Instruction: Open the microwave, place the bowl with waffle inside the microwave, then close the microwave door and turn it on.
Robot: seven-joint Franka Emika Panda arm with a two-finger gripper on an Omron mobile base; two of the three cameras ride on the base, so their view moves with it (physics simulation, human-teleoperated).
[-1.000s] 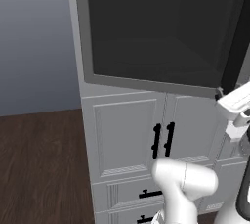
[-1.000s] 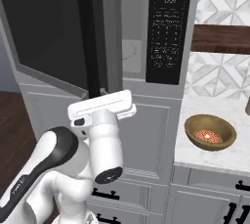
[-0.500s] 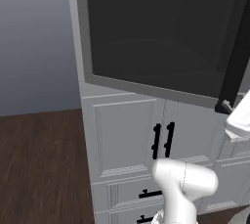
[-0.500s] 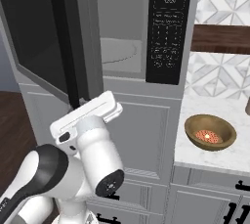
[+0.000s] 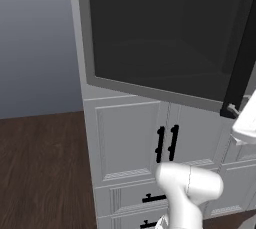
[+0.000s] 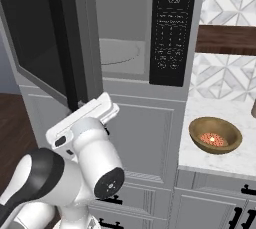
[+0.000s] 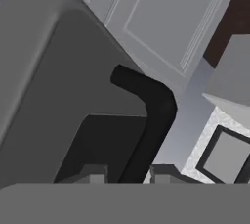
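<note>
Wide grey-framed microwave door with dark glass now swung well further out than a second ago, uncovering the pale cavity and round turntable of the grey-cased built-in microwave. Two-finger gripper at the lower end of the tall black bar handle, tips straddling the bar, jaws narrowed on it over the last second; firm clamp or loose hook cannot be told. Round brown wooden bowl holding the reddish waffle, untouched on the white speckled counter right of the oven. Opening step judged nearly done; bowl fetch still ahead.
</note>
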